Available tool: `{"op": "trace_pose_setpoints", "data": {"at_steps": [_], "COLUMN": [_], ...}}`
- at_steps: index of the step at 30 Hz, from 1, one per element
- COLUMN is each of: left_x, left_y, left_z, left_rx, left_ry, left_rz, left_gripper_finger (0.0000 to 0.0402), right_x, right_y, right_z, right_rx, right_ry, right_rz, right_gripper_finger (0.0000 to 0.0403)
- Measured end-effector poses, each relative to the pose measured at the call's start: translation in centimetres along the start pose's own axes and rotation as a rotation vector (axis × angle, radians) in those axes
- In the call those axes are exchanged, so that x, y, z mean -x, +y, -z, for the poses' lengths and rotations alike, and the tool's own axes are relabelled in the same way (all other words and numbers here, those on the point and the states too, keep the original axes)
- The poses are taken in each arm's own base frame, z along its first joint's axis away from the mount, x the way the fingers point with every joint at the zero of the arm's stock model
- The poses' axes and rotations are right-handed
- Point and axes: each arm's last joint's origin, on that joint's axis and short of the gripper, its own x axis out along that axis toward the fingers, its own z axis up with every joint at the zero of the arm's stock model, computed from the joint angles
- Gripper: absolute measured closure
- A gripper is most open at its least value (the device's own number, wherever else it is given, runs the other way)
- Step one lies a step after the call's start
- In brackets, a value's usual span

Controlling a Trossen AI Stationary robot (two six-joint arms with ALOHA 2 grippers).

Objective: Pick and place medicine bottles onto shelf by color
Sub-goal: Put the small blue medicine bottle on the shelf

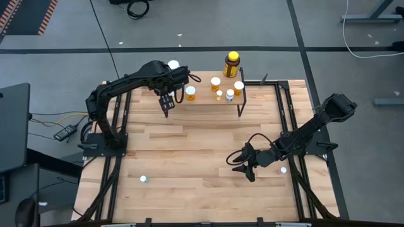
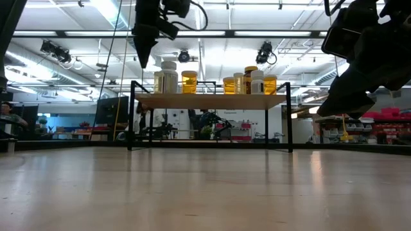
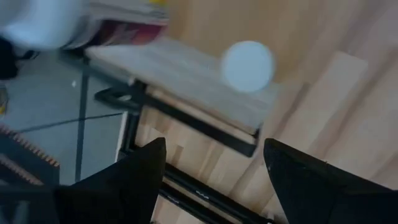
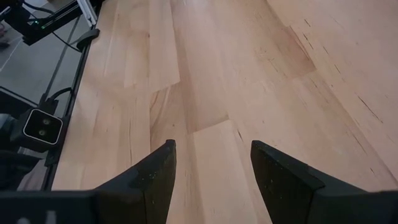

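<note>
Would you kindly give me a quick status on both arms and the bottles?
Left claw open, empty, beside the shelf. Right claw open, empty, low over the table. Bottles on shelf; two small ones left on table. Nothing blocking.

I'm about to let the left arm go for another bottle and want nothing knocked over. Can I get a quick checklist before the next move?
1. Left gripper empty, fingers apart: ok.
2. Left gripper off the shelf, beside its end: ok.
3. Bottles on the shelf upright, including the white-capped orange bottle nearest it: ok.
4. Right gripper empty, low over the table: ok.
5. All bottles shelved: not ok; two small bottles remain on the table.
</note>
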Motion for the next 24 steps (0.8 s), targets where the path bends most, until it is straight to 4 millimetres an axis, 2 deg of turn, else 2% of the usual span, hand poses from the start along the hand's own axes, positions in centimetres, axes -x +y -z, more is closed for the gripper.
{"op": "trace_pose_setpoints", "data": {"at_steps": [7, 12, 20, 24], "left_x": [1.7, 3.4, 6.5, 7.4], "left_y": [0.5, -0.2, -3.4, -5.4], "left_z": [1.3, 2.4, 4.1, 5.0], "left_rx": [0.194, 0.281, 0.226, 0.211], "left_ry": [-0.054, -0.105, -0.203, -0.242], "left_rz": [-0.012, 0.087, 0.151, 0.105], "left_gripper_finger": [0.0125, 0.0133, 0.015, 0.0161], "right_x": [0.2, 0.3, 0.3, 0.4], "right_y": [0.4, 0.5, 0.7, 1.3], "right_z": [0.4, 0.5, -0.1, -0.7], "right_rx": [0.015, 0.021, 0.058, 0.087], "right_ry": [0.013, -0.008, -0.092, -0.155], "right_rz": [-0.016, 0.001, 0.022, -0.024], "right_gripper_finger": [0.0189, 0.0189, 0.0189, 0.0189]}}
